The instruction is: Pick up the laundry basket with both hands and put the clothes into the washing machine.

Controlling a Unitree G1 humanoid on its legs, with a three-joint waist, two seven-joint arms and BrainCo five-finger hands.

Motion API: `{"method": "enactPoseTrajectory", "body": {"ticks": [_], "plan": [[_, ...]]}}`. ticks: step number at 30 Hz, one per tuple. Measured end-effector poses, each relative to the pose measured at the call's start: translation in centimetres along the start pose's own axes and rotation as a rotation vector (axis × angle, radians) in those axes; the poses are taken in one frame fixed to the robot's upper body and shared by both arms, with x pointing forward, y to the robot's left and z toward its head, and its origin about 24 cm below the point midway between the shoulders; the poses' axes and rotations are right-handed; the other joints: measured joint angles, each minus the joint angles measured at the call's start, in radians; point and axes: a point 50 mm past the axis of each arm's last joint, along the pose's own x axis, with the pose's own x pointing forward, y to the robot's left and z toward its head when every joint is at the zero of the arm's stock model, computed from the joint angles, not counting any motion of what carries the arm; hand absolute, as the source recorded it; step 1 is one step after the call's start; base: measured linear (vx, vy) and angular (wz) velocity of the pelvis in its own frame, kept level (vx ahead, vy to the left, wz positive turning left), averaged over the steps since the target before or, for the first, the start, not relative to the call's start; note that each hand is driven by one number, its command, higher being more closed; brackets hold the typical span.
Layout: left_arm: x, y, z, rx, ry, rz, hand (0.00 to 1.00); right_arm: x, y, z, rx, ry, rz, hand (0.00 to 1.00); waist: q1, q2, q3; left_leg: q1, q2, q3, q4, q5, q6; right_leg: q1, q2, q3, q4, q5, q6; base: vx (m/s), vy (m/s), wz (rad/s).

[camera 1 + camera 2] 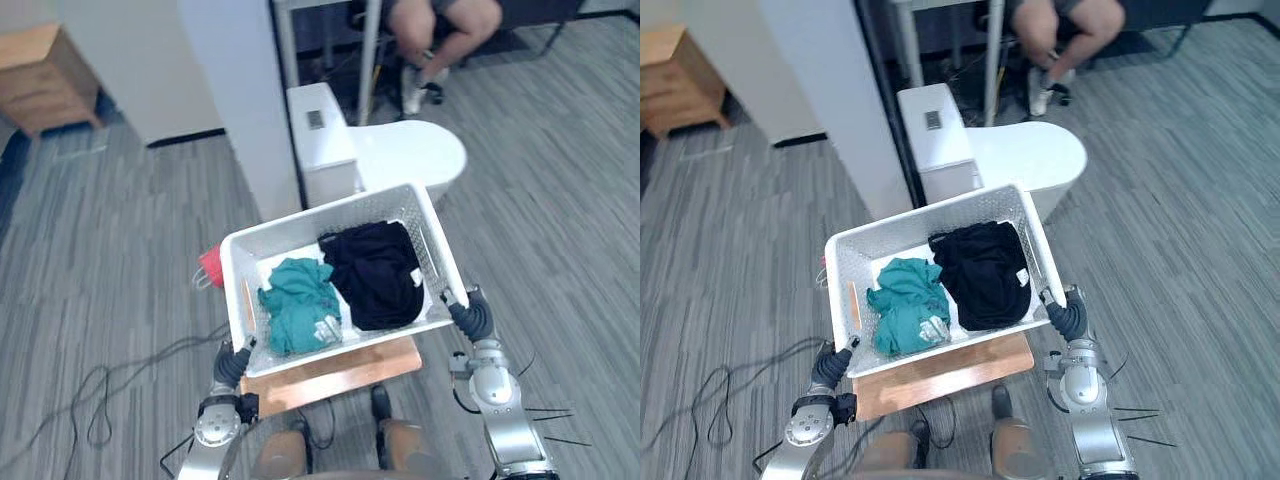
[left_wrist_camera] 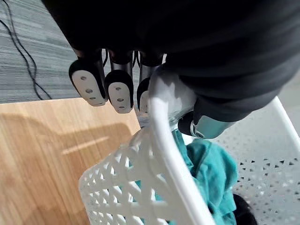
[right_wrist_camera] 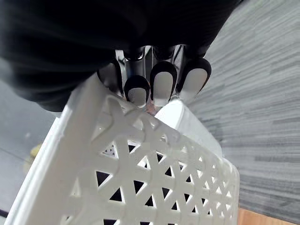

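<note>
Both my hands hold a white perforated laundry basket point(image 1: 310, 212) just above a low wooden table point(image 1: 340, 372). A teal garment point(image 1: 300, 300) lies in its left half and a black garment point(image 1: 375, 270) in its right half. My left hand point(image 1: 232, 365) grips the near left corner; in the left wrist view its fingers point(image 2: 115, 84) curl over the basket rim point(image 2: 164, 136). My right hand point(image 1: 473, 318) grips the near right corner, its fingers point(image 3: 161, 86) hooked over the lattice wall point(image 3: 140, 173). The white washing machine point(image 1: 400, 155) stands just beyond the basket.
A white pillar point(image 1: 240, 100) rises left of the machine. A red object point(image 1: 210, 265) sits on the floor by the basket's left side. A wooden cabinet point(image 1: 45, 75) stands far left. A person point(image 1: 440, 30) sits behind the machine. Grey floor lies open to both sides.
</note>
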Motion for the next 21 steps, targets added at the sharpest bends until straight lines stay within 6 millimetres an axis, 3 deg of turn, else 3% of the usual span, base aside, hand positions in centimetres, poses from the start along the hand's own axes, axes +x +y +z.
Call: {"method": "enactPoseTrajectory", "body": {"ticks": [1,3,5,6,7,8,9,10,11,12,13,14,15,16,17,18,19,20,21], "plan": [[0.0,0.0,0.0,-0.002,0.001,0.002,1.0,0.0,0.0,0.0,0.0,0.001,0.001,1.0,-0.007,-0.005,-0.002,0.0,-0.005,0.004,0.009,0.003,0.005,-0.009,0.001,0.015,-0.001,0.011,0.006,-0.03,0.111,-0.71],[0.0,0.0,0.2,-0.006,-0.006,0.012,1.0,0.5,0.1,0.6,0.006,-0.025,0.005,1.0,0.008,-0.012,-0.007,-0.004,-0.031,0.005,0.01,-0.005,0.019,-0.057,0.014,0.112,-0.002,0.061,0.016,-0.03,0.094,-1.13],[0.0,0.1,0.6,-0.011,-0.022,0.023,1.0,0.9,0.1,1.1,0.014,-0.041,0.003,1.0,0.01,-0.022,-0.005,-0.007,-0.042,0.072,0.011,-0.011,0.036,-0.095,0.019,0.156,0.001,0.103,0.02,-0.1,0.099,-1.47],[0.2,0.3,0.8,-0.021,-0.03,0.046,1.0,1.3,0.5,1.3,0.026,-0.046,0.011,1.0,0.011,-0.029,-0.003,0.001,-0.039,0.155,-0.009,0.0,0.086,-0.156,0.044,0.055,0.002,0.234,-0.008,-0.23,0.084,-2.55],[0.5,0.7,1.2,-0.021,-0.042,0.058,1.0,1.7,0.8,1.5,0.043,-0.046,0.013,1.0,0.019,-0.03,0.003,0.017,0.005,0.263,-0.05,0.017,0.106,-0.144,0.05,-0.161,-0.08,0.35,-0.066,-0.25,0.01,-2.55],[0.7,0.8,1.4,-0.02,-0.049,0.062,1.0,1.8,1.1,1.5,0.055,-0.04,0.016,1.0,0.013,-0.04,0.013,0.042,0.008,0.313,-0.064,0.025,0.109,-0.146,0.035,-0.307,-0.012,0.251,-0.135,-0.24,-0.019,-2.48],[0.6,0.8,1.3,-0.027,-0.043,0.067,1.0,1.9,1.3,1.2,0.06,-0.026,0.021,1.0,0.013,-0.046,0.013,0.083,0.03,0.431,-0.086,0.028,0.11,-0.136,0.004,-0.513,0.179,0.006,-0.214,-0.2,0.002,-2.66],[0.4,0.8,1.0,-0.047,-0.027,0.084,1.0,2.2,1.5,0.9,0.056,-0.014,0.034,1.0,0.021,-0.031,0.012,0.125,0.066,0.551,-0.101,0.028,0.11,-0.098,-0.027,-0.647,0.336,-0.126,-0.247,-0.2,0.054,-3.45],[0.5,0.9,1.0,-0.052,-0.027,0.089,1.0,2.5,1.8,0.7,0.053,0.0,0.045,1.0,0.03,-0.021,0.003,0.147,0.096,0.652,-0.111,0.028,0.104,-0.044,-0.075,-0.724,0.404,-0.198,-0.186,-0.17,0.052,-2.93],[0.5,0.9,1.1,-0.051,-0.032,0.089,1.0,2.5,1.9,0.7,0.054,0.0,0.047,1.0,0.032,-0.025,-0.005,0.146,0.103,0.687,-0.112,0.022,0.091,-0.023,-0.095,-0.722,0.401,-0.219,-0.14,-0.13,-0.005,-2.64],[0.6,0.9,1.3,-0.05,-0.039,0.088,1.0,2.5,1.9,0.7,0.062,0.0,0.051,1.0,0.032,-0.047,-0.021,0.135,0.117,0.762,-0.091,0.001,0.065,0.011,-0.128,-0.65,0.339,-0.251,-0.055,-0.07,-0.073,-1.86],[0.7,0.9,1.4,-0.05,-0.043,0.087,1.0,2.5,1.9,0.7,0.063,0.001,0.051,1.0,0.03,-0.059,-0.027,0.121,0.136,0.797,-0.052,-0.019,0.051,0.028,-0.136,-0.592,0.299,-0.258,-0.042,-0.01,-0.177,-2.11],[0.8,0.6,1.5,-0.057,-0.043,0.081,1.0,2.5,1.8,0.5,0.058,0.004,0.056,1.0,0.027,-0.062,-0.031,0.106,0.199,0.859,0.065,-0.066,0.034,0.069,-0.125,-0.53,0.213,-0.255,-0.007,0.07,-0.188,-1.72],[0.8,0.3,1.2,-0.059,-0.026,0.076,1.0,2.5,1.8,0.1,0.048,0.021,0.065,1.0,0.023,-0.046,-0.022,0.106,0.272,0.873,0.157,-0.077,0.048,0.078,-0.078,-0.49,0.191,-0.236,-0.027,0.15,-0.303,-2.22],[0.3,0.0,0.5,-0.059,0.011,0.066,1.0,1.9,1.7,-1.0,0.032,0.068,0.092,1.0,0.019,-0.036,-0.019,0.109,0.375,0.796,0.323,-0.066,0.078,0.121,-0.004,-0.424,0.173,-0.215,-0.061,0.19,-0.269,-1.9],[-0.1,-0.2,0.0,-0.059,0.034,0.059,1.0,1.4,1.6,-1.5,0.023,0.085,0.098,1.0,0.015,-0.034,-0.018,0.074,0.402,0.659,0.43,-0.023,0.143,0.175,0.03,-0.386,0.141,-0.212,-0.072,0.22,-0.235,-1.72],[-0.3,-0.6,-0.2,-0.063,0.042,0.049,1.0,1.1,1.1,-1.8,0.024,0.093,0.092,1.0,0.022,-0.03,-0.017,0.031,0.355,0.473,0.492,-0.008,0.129,0.213,0.04,-0.35,0.114,-0.217,-0.082,0.18,-0.076,-0.99],[-0.4,-0.7,-0.2,-0.07,0.043,0.048,1.0,1.1,1.0,-1.8,0.028,0.09,0.087,1.0,0.027,-0.027,-0.018,0.007,0.314,0.391,0.504,-0.02,0.108,0.219,0.041,-0.331,0.105,-0.224,-0.093,0.2,0.038,-0.98],[-0.3,-0.8,0.0,-0.078,0.039,0.05,1.0,1.1,0.8,-1.4,0.035,0.075,0.08,1.0,0.043,-0.024,-0.02,-0.061,0.21,0.253,0.484,-0.047,0.07,0.226,0.035,-0.288,0.081,-0.229,-0.099,0.16,0.072,-0.77]]}}
